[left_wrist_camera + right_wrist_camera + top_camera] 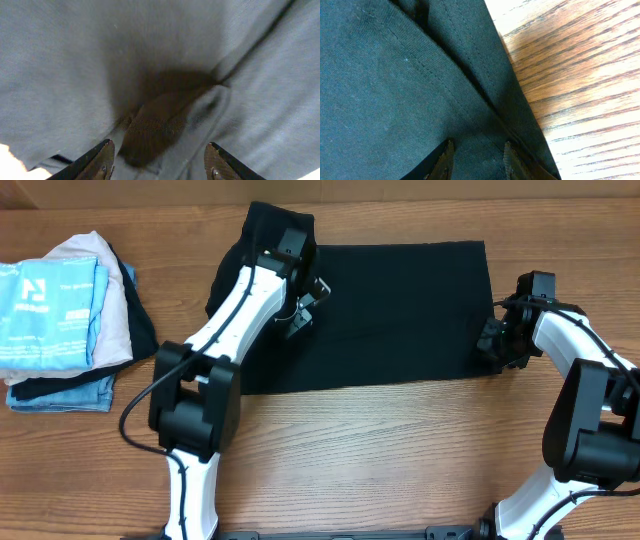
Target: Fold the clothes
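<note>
Overhead: garment stack (60, 320) near black T-shirt (400, 310).

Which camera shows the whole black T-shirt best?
Overhead: the black T-shirt lies spread out, nearly all visible. The left wrist view shows only a close wrinkle; the right wrist view, just its stitched edge.

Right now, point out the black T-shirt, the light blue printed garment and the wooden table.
plain black short-sleeved T-shirt (400, 310), overhead view, flat middle panel.
light blue garment with white print (48, 308), overhead view, printed top face.
wooden table (400, 450), overhead view, bare front area.
</note>
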Motion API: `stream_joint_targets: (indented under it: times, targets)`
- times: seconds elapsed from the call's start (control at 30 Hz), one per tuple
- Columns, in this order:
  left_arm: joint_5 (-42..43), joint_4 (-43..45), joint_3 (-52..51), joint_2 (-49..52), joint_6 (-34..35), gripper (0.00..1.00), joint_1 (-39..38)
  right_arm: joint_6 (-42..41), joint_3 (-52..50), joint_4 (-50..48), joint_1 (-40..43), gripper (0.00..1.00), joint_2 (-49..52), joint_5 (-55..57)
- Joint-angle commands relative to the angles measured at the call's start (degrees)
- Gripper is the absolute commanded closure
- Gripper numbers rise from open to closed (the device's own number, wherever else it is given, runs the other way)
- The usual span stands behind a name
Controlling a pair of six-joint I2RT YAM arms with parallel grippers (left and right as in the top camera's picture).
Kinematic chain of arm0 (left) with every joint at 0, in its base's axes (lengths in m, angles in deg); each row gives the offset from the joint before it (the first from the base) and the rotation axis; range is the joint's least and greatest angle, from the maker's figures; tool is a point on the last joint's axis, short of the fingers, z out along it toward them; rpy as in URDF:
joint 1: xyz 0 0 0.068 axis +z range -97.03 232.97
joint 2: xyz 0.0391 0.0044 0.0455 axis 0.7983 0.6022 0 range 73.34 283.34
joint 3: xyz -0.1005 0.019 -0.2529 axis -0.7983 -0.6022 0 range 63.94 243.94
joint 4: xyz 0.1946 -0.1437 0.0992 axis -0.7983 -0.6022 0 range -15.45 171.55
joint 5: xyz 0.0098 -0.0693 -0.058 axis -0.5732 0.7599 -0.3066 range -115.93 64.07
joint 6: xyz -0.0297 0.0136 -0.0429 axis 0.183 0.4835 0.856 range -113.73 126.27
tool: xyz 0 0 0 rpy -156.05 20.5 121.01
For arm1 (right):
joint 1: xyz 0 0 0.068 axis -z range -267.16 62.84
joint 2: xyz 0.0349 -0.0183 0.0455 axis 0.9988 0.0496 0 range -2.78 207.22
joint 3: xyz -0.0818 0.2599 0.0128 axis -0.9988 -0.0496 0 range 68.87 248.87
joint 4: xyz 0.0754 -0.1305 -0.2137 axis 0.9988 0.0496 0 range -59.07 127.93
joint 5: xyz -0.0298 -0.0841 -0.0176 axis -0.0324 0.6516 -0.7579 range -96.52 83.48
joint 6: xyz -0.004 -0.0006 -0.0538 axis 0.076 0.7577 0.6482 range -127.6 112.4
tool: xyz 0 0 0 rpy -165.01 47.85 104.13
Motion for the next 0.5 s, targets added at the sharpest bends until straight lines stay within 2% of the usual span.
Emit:
stream_joint_targets:
  times: [0.0,0.07,0.13,0.2,0.33,0.43,0.47]
  targets:
    - [-2.82,1.57,-0.52,3.43,-1.25,0.4,0.07,0.0,-0.9,-0.31,1.01,0.62,2.51,1.57]
    - [-2.86,3.17,-0.52,4.15,-1.27,0.51,0.04,0.0,-0.9,-0.31,1.01,0.63,2.51,1.57]
    - [-3.15,4.39,-0.5,4.15,-1.25,0.7,0.04,0.0,-0.9,-0.31,1.01,0.63,2.51,1.57]
    - [-7.45,5.99,-0.5,4.15,-1.2,0.77,0.04,0.0,-0.9,-0.31,1.01,0.63,2.51,1.55]
    - [-11.56,9.6,-0.39,4.13,-0.74,0.75,0.07,0.0,-0.9,-0.31,1.01,0.62,2.51,1.55]
    - [-11.78,13.03,-0.39,4.13,-0.76,0.64,0.07,0.0,-0.9,-0.31,0.98,0.63,2.51,1.55]
    - [-11.8,14.05,-0.39,4.13,-0.76,0.63,0.07,0.0,-0.9,-0.31,1.01,0.63,2.51,1.55]
